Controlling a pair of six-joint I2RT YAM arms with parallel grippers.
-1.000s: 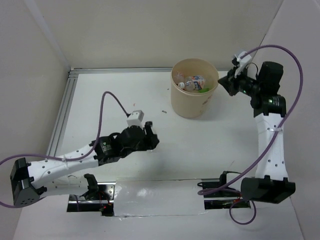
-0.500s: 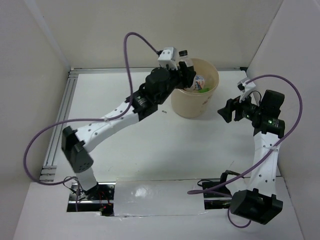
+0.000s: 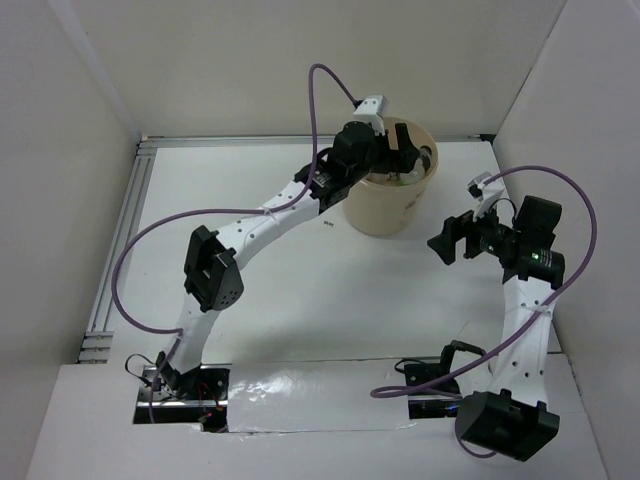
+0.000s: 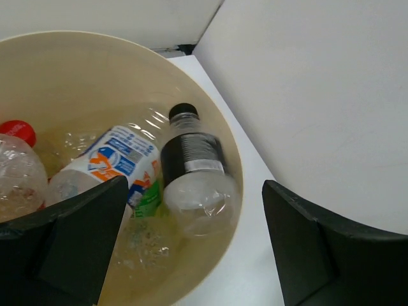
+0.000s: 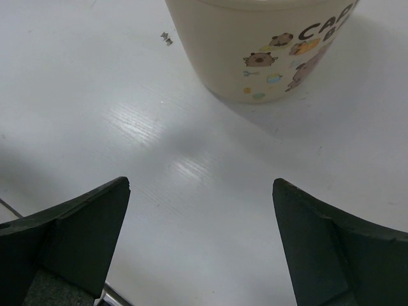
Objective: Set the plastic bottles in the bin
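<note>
Beige round bin, upper centre, holds clear plastic bottles; left tool gapes empty above it, right tool likewise released. Lowering could catch its rim, tipping it.

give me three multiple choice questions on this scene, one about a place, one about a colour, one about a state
1. Where is the dark-label bottle?
A) inside the bin
B) standing outside it
C) balanced on its rim

2. What colour is that bottle's cap?
A) green
B) black
C) yellow

3. What state is the right gripper in?
A) shut on a bottle
B) shut, holding nothing
C) open, holding nothing

Answers:
1 A: the left wrist view shows it lying against the bin's inner wall.
2 B: the cap on its neck is black.
3 C: its fingers stand wide apart with only the table between them.
</note>
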